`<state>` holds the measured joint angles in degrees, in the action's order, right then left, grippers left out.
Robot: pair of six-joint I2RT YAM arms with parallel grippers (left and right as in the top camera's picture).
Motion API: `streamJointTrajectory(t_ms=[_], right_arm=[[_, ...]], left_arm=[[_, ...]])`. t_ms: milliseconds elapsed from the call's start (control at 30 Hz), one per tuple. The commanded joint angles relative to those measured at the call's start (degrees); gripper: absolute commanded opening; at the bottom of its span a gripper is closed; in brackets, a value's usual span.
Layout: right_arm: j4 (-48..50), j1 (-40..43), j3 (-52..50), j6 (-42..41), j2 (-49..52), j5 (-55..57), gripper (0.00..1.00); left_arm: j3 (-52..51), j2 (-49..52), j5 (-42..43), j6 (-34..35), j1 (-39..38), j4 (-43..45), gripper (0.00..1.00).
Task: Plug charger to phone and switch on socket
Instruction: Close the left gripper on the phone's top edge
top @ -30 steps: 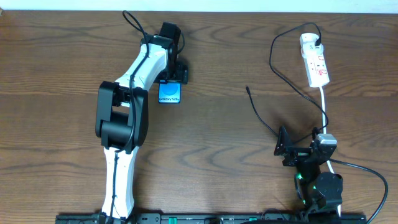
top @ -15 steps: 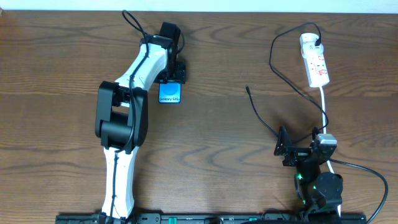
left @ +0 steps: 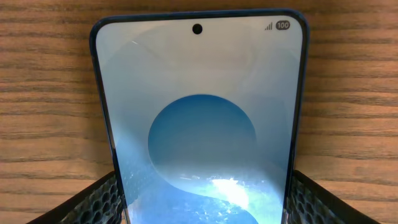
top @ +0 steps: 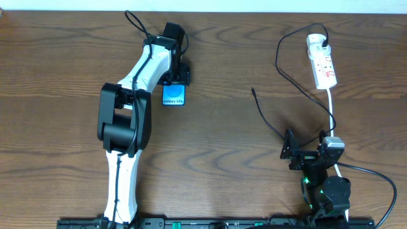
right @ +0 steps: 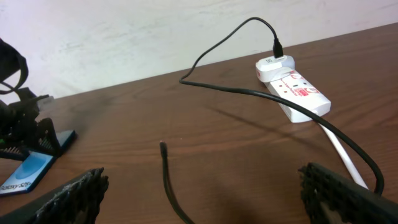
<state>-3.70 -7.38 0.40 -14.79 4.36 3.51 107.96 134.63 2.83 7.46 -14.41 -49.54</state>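
Note:
The phone (top: 173, 96) lies flat on the table at the back left, its blue screen up; it fills the left wrist view (left: 199, 93). My left gripper (top: 175, 81) is over its far end, and its two fingers (left: 199, 208) press against the phone's long edges. The charger cable (top: 289, 79) runs from its plug (top: 324, 42) in the socket (top: 322, 65) in a loop to a free connector tip (top: 253, 90). The tip (right: 162, 145) lies on the table ahead of my right gripper (right: 199, 199), which is wide open and empty near the front edge (top: 289, 152).
The socket's thick white cord (top: 331, 108) runs toward the front past my right arm; it also shows in the right wrist view (right: 346, 153). The socket (right: 293, 94) lies at the back right, and a pale wall stands behind the table.

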Motion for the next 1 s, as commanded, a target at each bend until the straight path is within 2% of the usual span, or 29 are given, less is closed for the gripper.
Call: streamJointTrajectory(t_ms=[0, 67, 400, 467, 967], right_arm=[[-0.2, -0.3, -0.1, 0.7, -0.3, 0.6, 0.99], [-0.2, -0.3, -0.1, 0.7, -0.3, 0.6, 0.99], [-0.2, -0.3, -0.1, 0.7, -0.3, 0.6, 0.99], [-0.2, -0.3, -0.1, 0.7, -0.3, 0.6, 0.99], [-0.2, -0.3, -0.1, 0.7, -0.3, 0.6, 0.99]], left_arm=[[-0.2, 1.6, -0.1, -0.3, -0.1, -0.3, 0.55], [-0.2, 1.6, -0.1, -0.3, -0.1, -0.3, 0.51], [-0.2, 1.6, -0.1, -0.3, -0.1, -0.5, 0.19], [-0.2, 1.6, -0.1, -0.3, -0.1, -0.5, 0.08], [-0.2, 1.3, -0.1, -0.3, -0.1, -1.0, 0.07]])
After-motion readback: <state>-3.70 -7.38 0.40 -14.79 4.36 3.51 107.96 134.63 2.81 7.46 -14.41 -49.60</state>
